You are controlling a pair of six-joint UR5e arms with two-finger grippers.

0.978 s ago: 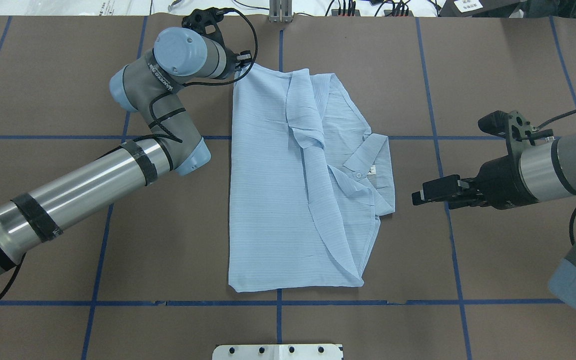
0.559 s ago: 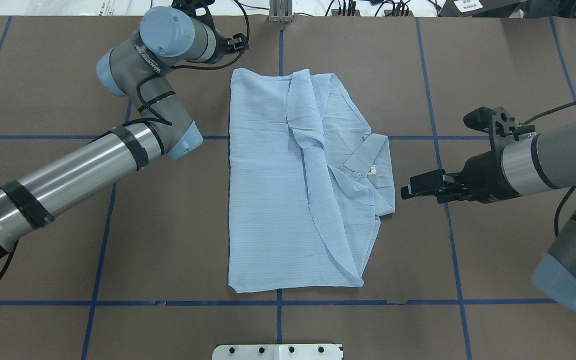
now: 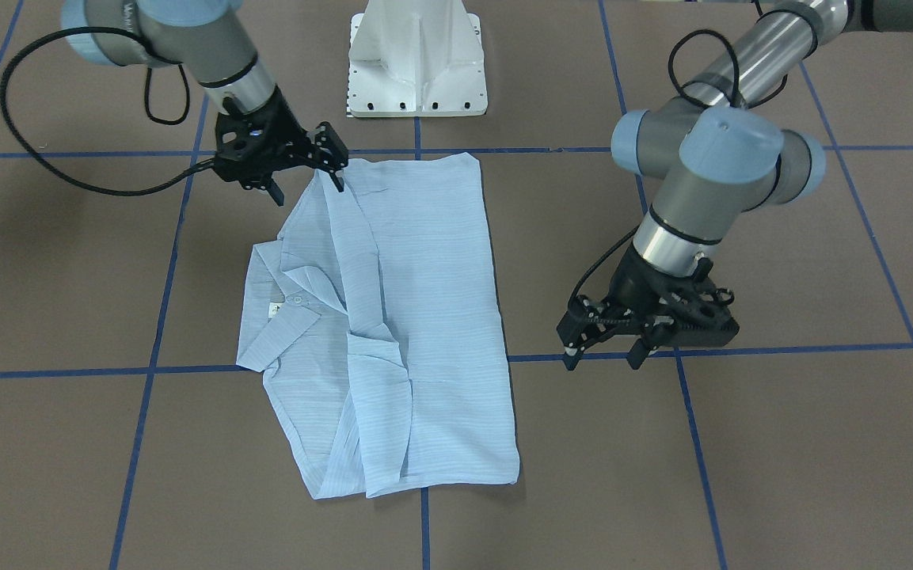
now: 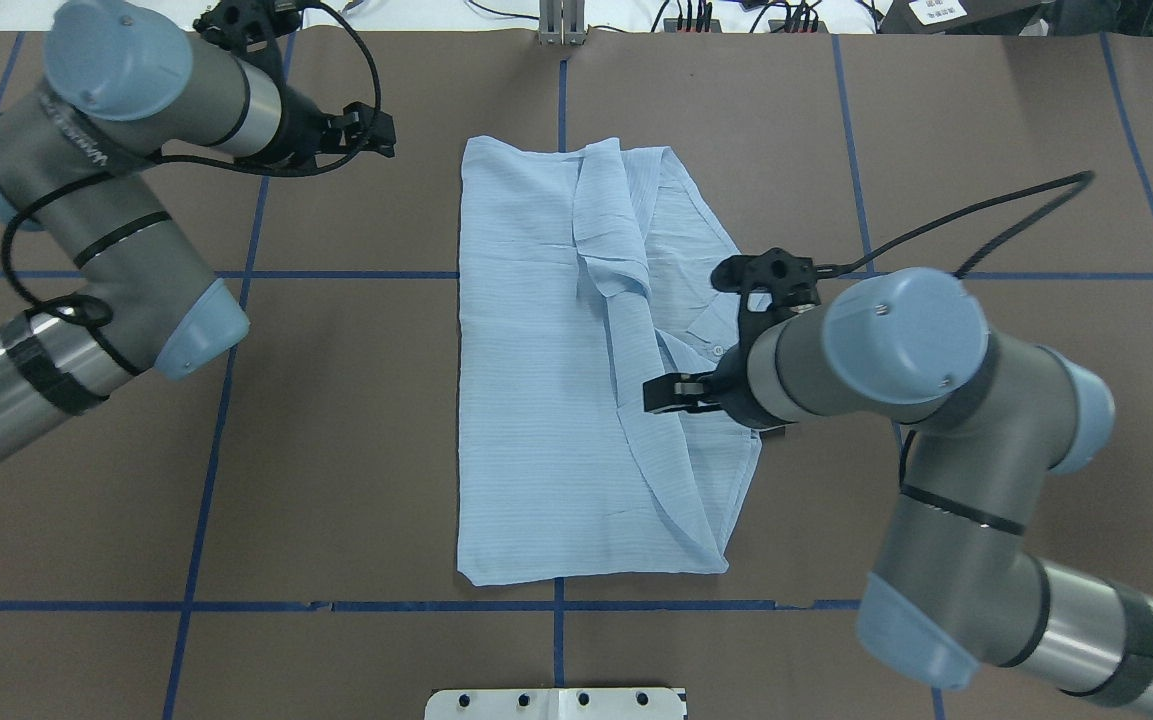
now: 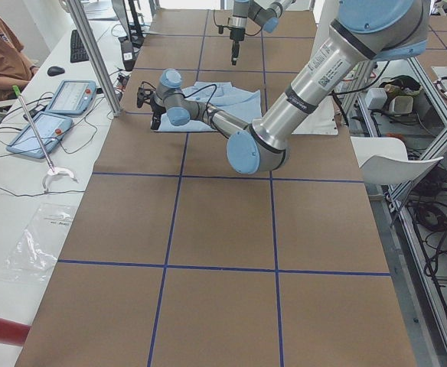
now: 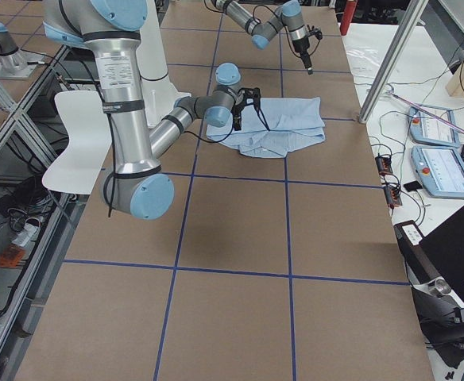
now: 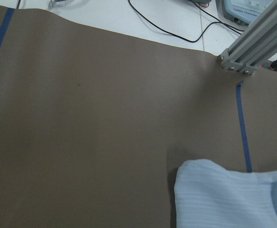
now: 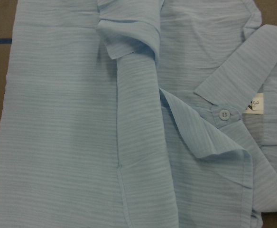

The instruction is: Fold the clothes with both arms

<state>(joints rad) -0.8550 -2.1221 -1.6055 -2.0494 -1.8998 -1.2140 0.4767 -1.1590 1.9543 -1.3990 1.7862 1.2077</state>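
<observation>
Right claw (image 3: 307,187) open, hovering over half-folded shirt (image 4: 536,400) flat on tabletop (image 4: 336,450); left claw (image 3: 603,358) open, off beside it. Risk: thin stacked layers, so pinch may catch only loose flap (image 8: 202,137), dragging fold askew.

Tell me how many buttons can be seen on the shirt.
1. One white button sits at the collar, beside the white label. Other buttons may be hidden under the folded cloth of the shirt.
</observation>
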